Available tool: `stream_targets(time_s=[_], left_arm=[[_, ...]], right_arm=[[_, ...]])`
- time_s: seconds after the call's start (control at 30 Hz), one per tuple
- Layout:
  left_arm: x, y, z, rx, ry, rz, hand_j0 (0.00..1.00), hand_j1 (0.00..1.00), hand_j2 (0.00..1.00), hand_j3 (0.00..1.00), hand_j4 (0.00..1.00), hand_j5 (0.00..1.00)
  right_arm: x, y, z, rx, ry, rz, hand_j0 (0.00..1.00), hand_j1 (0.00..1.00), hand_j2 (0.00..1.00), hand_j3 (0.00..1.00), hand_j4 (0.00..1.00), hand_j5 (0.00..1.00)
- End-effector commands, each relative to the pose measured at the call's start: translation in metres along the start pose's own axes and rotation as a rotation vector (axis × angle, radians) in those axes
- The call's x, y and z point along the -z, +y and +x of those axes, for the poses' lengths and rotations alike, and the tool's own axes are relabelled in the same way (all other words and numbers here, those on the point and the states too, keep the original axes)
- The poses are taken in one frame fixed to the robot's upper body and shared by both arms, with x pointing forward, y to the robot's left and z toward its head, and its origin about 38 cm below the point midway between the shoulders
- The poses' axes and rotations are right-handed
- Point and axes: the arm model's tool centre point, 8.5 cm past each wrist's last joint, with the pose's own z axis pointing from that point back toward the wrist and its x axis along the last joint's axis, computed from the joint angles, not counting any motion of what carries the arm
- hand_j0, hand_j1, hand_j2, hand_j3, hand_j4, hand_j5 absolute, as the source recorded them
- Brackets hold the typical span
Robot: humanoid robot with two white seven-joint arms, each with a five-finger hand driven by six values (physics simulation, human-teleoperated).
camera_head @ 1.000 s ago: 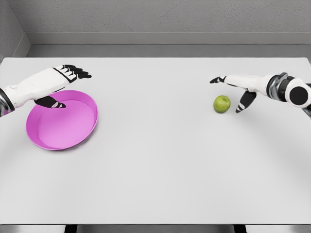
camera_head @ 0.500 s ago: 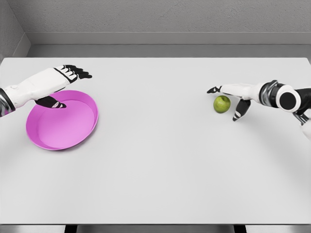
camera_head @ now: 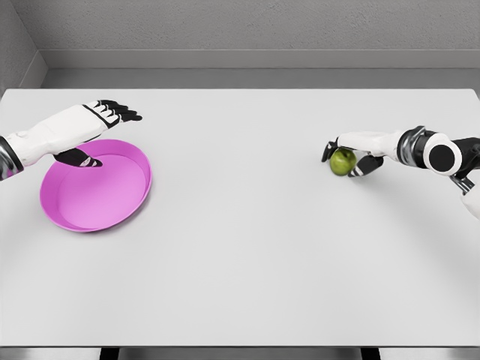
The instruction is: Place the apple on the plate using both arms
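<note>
A green apple point(camera_head: 343, 162) rests on the white table point(camera_head: 240, 255) at the right. My right hand point(camera_head: 346, 155) is curled around it, with fingers over its top and far side and the thumb at its near right. A pink plate point(camera_head: 96, 186) lies at the left of the table. My left hand point(camera_head: 96, 133) hovers over the plate's far rim, its black fingers spread and holding nothing, thumb pointing down over the plate.
A grey wall point(camera_head: 240, 30) runs behind the table's far edge. The table's front edge point(camera_head: 240, 346) crosses the bottom of the view.
My right hand has come down and closed its fingers around the apple, which it only flanked before. The left hand and plate have not moved.
</note>
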Motion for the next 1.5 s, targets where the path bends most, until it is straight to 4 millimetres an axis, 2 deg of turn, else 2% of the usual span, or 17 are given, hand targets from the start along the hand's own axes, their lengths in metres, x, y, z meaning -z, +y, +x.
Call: stream_targets(time_s=[0.0, 0.23, 0.5, 0.53, 0.67, 0.8, 0.93, 1.2, 1.47], left_arm=[[-0.001, 0.001, 0.0, -0.004, 0.001, 0.005, 1.0, 1.0, 1.0, 1.0, 1.0, 1.0], [-0.001, 0.001, 0.0, -0.005, 0.001, 0.006, 1.0, 1.0, 1.0, 1.0, 1.0, 1.0], [-0.003, 0.002, -0.002, -0.003, 0.005, 0.004, 1.0, 1.0, 1.0, 1.0, 1.0, 1.0], [-0.003, 0.002, -0.002, -0.003, 0.005, 0.004, 1.0, 1.0, 1.0, 1.0, 1.0, 1.0], [-0.004, 0.002, -0.003, -0.001, 0.007, 0.003, 1.0, 1.0, 1.0, 1.0, 1.0, 1.0], [-0.004, 0.003, -0.003, 0.0, 0.008, 0.002, 1.0, 1.0, 1.0, 1.0, 1.0, 1.0], [-0.004, 0.003, -0.003, 0.0, 0.008, 0.002, 1.0, 1.0, 1.0, 1.0, 1.0, 1.0], [-0.004, 0.003, -0.003, 0.0, 0.008, 0.002, 1.0, 1.0, 1.0, 1.0, 1.0, 1.0], [-0.004, 0.003, -0.003, 0.0, 0.008, 0.002, 1.0, 1.0, 1.0, 1.0, 1.0, 1.0]], right_arm=[[0.0, 0.0, 0.0, -0.001, -0.002, 0.001, 0.52, 0.52, 0.52, 0.52, 0.52, 0.52], [0.0, -0.001, 0.001, -0.002, -0.001, -0.002, 0.46, 0.46, 0.46, 0.46, 0.46, 0.46], [-0.005, -0.013, 0.01, -0.026, -0.02, -0.027, 0.42, 0.42, 0.42, 0.42, 0.42, 0.42], [-0.006, -0.013, 0.009, -0.028, -0.019, -0.028, 0.37, 0.37, 0.37, 0.37, 0.37, 0.37], [-0.008, -0.015, 0.011, -0.031, -0.022, -0.034, 0.37, 0.37, 0.37, 0.37, 0.37, 0.37], [-0.015, -0.025, 0.034, -0.075, -0.077, -0.064, 0.37, 0.37, 0.37, 0.37, 0.37, 0.37], [-0.019, -0.03, 0.047, -0.102, -0.108, -0.079, 0.37, 0.37, 0.37, 0.37, 0.37, 0.37], [-0.025, -0.031, 0.077, -0.151, -0.184, -0.096, 0.37, 0.37, 0.37, 0.37, 0.37, 0.37], [-0.036, -0.025, 0.123, -0.222, -0.303, -0.113, 0.37, 0.37, 0.37, 0.37, 0.37, 0.37]])
